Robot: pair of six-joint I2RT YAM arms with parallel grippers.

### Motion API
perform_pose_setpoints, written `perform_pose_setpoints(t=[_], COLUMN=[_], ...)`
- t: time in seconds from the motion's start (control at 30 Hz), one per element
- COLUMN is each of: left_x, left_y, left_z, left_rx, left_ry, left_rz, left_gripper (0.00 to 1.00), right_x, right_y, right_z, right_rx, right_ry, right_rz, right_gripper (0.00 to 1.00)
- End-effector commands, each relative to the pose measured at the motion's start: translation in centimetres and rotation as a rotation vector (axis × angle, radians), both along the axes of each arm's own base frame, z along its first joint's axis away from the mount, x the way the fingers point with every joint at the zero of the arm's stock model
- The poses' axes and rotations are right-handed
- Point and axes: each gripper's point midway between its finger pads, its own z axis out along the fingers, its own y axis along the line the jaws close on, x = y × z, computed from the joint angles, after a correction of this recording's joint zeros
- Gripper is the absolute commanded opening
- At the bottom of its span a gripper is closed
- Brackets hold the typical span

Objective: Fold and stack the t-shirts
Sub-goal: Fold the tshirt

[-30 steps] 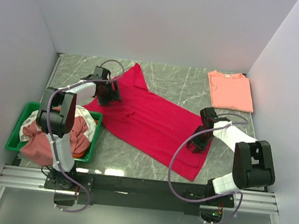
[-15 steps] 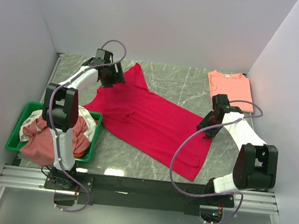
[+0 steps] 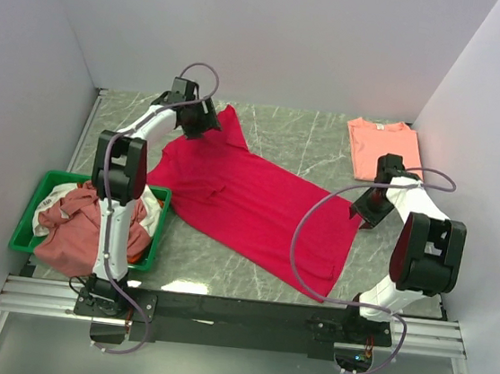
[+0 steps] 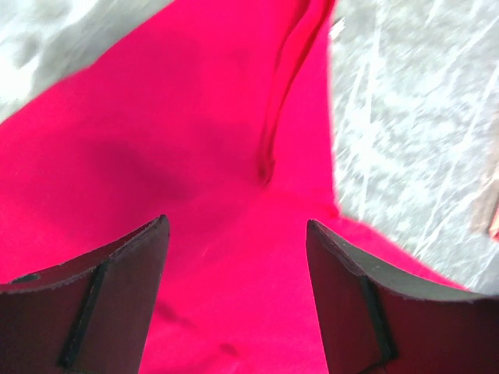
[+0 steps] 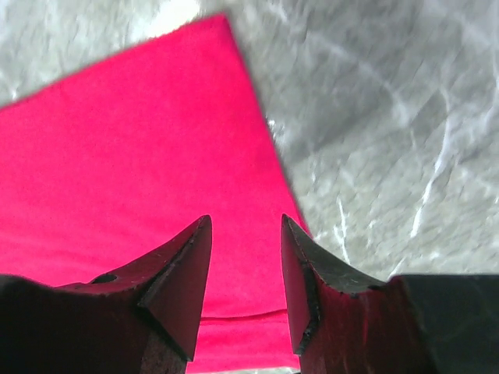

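Note:
A crimson-red t-shirt (image 3: 257, 201) lies spread flat, slanting across the table's middle. My left gripper (image 3: 203, 120) is open and empty, just above the shirt's far left part by a sleeve. In the left wrist view (image 4: 238, 222) red cloth (image 4: 195, 156) fills the space under its jaws. My right gripper (image 3: 362, 211) is open and empty over the shirt's right edge. In the right wrist view (image 5: 245, 218) the red hem (image 5: 234, 327) lies below its jaws. A folded salmon-pink t-shirt (image 3: 383, 151) lies at the far right.
A green plastic tray (image 3: 40, 188) at the near left holds a heap of dusty rose, white and orange shirts (image 3: 74, 226). Bare marble table (image 3: 318, 141) shows between the red and salmon shirts. White walls close in the sides and back.
Both arms have swung back, the right one also outward: the left gripper to the shirt's far left sleeve, the right gripper to its right edge. The red shirt still lies much as it did.

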Motion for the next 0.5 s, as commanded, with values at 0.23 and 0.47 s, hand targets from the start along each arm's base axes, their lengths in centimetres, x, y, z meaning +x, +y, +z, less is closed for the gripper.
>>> perform_pose_setpoints(t=[0.23, 0.47], left_x=[5.2, 4.2], left_y=[-4.7, -3.9], left_z=[3.0, 3.3], left_rx=[-0.108, -0.075], left_ry=[-0.173, -0.182], left_rz=[-0.040, -0.038], left_gripper=[0.76, 0.76], right_x=[2.7, 2.3], right_y=[-3.3, -4.0], right_z=[-0.1, -0.7], right_rx=[-0.074, -0.065], right_ry=[-0.031, -0.017], right_rz=[-0.017, -0.002], right_gripper=[0.48, 0.48])
